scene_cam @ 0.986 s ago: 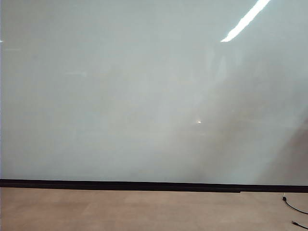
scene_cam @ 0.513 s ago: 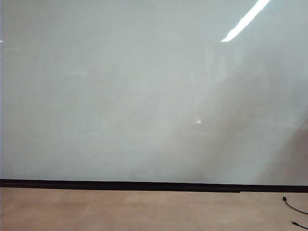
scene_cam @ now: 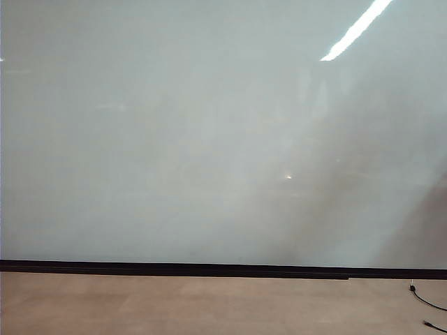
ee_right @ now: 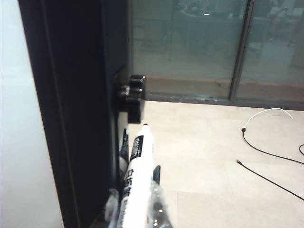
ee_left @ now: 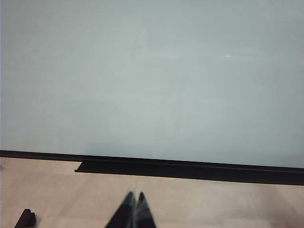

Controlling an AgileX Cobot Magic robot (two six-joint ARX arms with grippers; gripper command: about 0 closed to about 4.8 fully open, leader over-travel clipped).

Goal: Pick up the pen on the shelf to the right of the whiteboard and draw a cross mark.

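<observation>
Exterior view: bare whiteboard [scene_cam: 209,139] above tan floor [scene_cam: 209,307]; right jaws grip pen [ee_right: 135,185], left jaws closed.

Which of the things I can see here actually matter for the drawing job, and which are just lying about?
Part of the job:
- whiteboard, no mark visible on it
- pen, between the fingers of the right gripper by the board's edge

Just lying about:
- cables on the floor
- glass doors behind
- left gripper, shut, facing the board, holding nothing
</observation>
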